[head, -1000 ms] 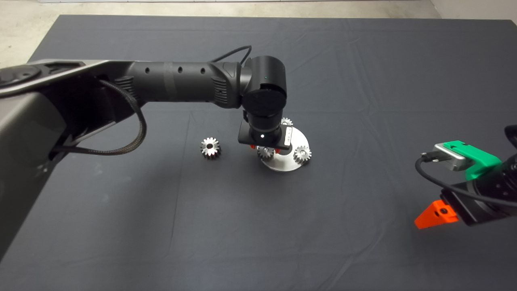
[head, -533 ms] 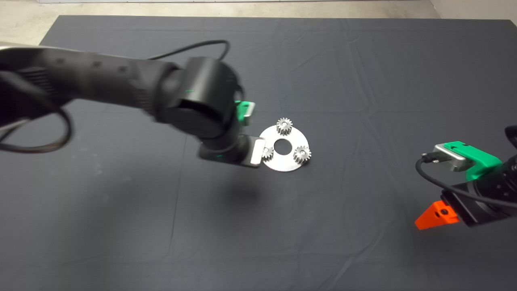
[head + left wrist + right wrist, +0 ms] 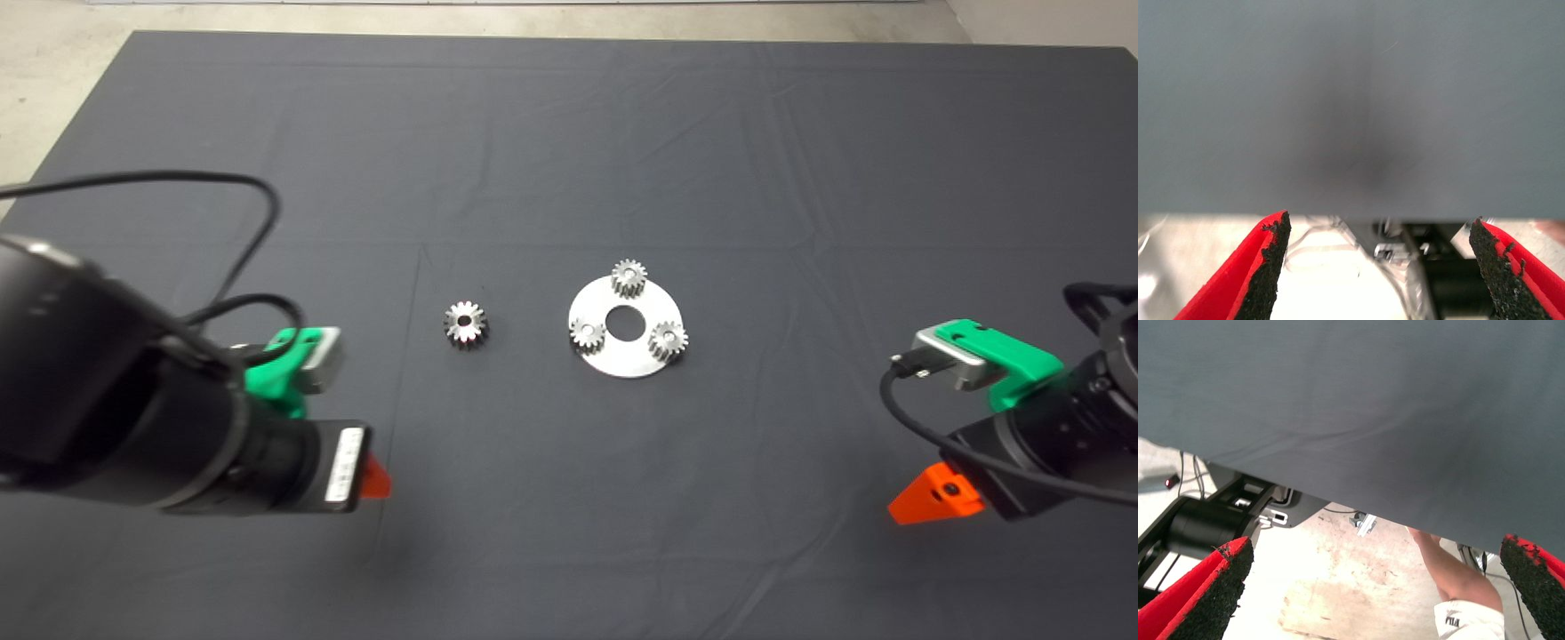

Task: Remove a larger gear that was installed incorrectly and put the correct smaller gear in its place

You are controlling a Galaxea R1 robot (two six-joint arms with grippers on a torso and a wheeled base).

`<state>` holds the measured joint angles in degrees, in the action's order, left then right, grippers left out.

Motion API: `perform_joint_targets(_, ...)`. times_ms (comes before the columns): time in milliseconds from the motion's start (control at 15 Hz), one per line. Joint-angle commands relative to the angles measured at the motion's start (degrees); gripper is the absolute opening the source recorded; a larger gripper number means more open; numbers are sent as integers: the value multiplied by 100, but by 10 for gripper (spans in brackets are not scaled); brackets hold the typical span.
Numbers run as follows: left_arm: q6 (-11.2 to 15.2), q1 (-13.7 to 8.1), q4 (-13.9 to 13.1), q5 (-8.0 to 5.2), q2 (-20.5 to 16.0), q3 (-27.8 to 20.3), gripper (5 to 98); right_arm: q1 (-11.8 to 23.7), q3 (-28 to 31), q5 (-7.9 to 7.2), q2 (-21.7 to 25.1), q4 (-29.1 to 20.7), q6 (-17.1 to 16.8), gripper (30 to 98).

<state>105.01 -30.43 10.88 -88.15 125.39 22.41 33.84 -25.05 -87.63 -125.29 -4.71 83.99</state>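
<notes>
near the middle of the dark mat (image 3: 569,133), seen from above, the round steel plate (image 3: 626,363) carried three small pale gears, the smaller gear (image 3: 587,334) seated on its left side, another small gear (image 3: 629,277) at the far side and a third small gear (image 3: 667,340) on the right; the larger gear (image 3: 464,324) lay off the plate on the mat, just to its left. the swap looked finished, and the likeliest trouble was the smaller gear sitting proud of its pin, which a nudge could then tip loose. the left gripper (image 3: 373,476) sat low at the left edge, the right gripper (image 3: 929,503) low at the right, both well apart from the plate. from the left wrist, the red fingers (image 3: 1265,277) stood wide apart, holding nothing above the mat edge. from the right wrist, the fingers (image 3: 1208,593) were likewise spread and empty, with a person's leg (image 3: 1451,577) beyond the mat.
</notes>
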Motion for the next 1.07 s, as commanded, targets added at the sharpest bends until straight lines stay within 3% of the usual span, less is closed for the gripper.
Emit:
perform_joint_targets(0,-224,-157,-358,-229,-238,-221,680,79,189,-650,-124,-205,30,977)
perform_joint_targets(1000,-226,-157,-385,-194,-291,-221,931,88,257,-650,-124,-188,30,977)
